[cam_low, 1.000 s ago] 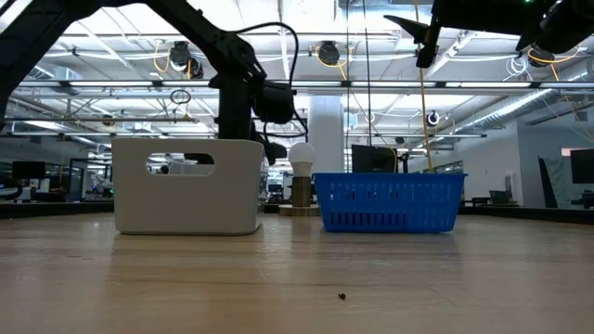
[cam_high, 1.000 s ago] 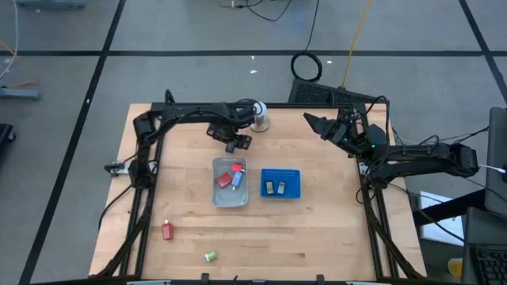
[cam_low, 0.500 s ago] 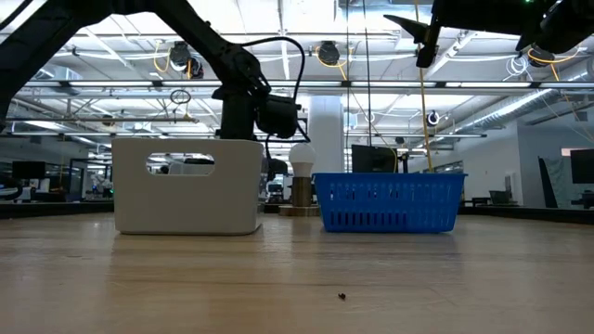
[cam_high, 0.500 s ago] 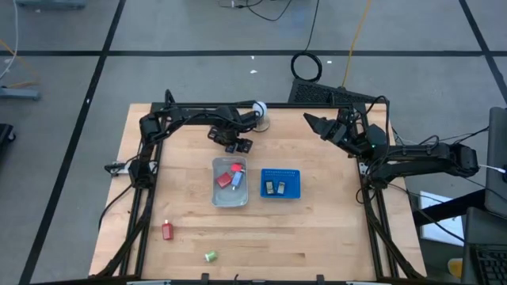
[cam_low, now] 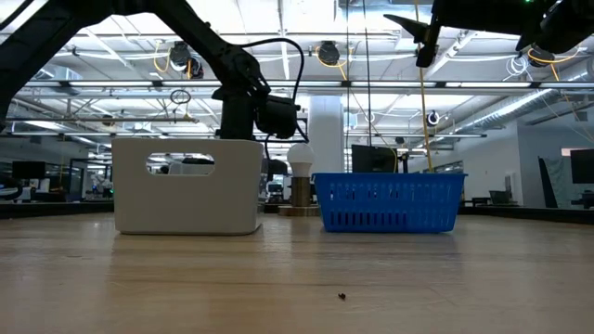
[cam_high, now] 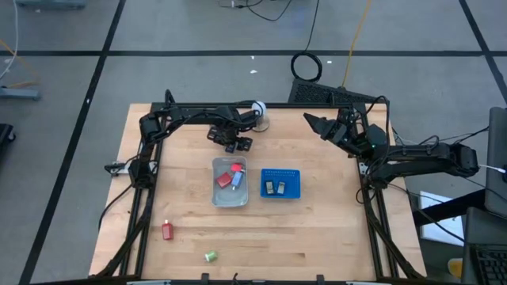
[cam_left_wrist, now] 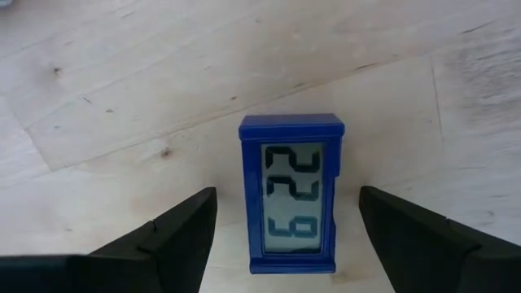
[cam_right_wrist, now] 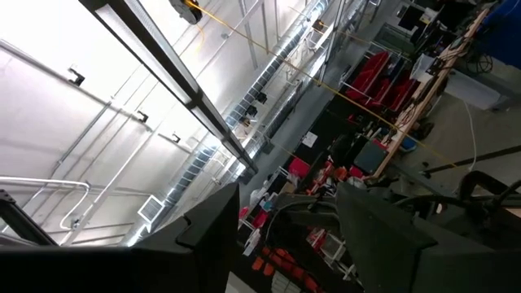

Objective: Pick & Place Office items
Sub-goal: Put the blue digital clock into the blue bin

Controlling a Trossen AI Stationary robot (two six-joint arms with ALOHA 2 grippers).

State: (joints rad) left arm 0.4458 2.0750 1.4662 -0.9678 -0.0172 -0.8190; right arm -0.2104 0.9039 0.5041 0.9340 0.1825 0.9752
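Blue clock (cam_left_wrist: 291,195) lies flat on the bare table (cam_high: 333,229), display up, near the far edge, just behind the clear tray (cam_high: 229,195). Left gripper (cam_left_wrist: 286,236) hangs directly over it, fingers wide and straddling it without contact; this looks like alignment for a grasp. Tray holds red and blue items (cam_high: 231,176); blue basket (cam_high: 281,184) beside it holds two dark ones. Red item (cam_high: 167,230) and green item (cam_high: 210,256) wait near the front edge. Right gripper (cam_high: 314,122) parked high at the far right, fingers partly open, empty.
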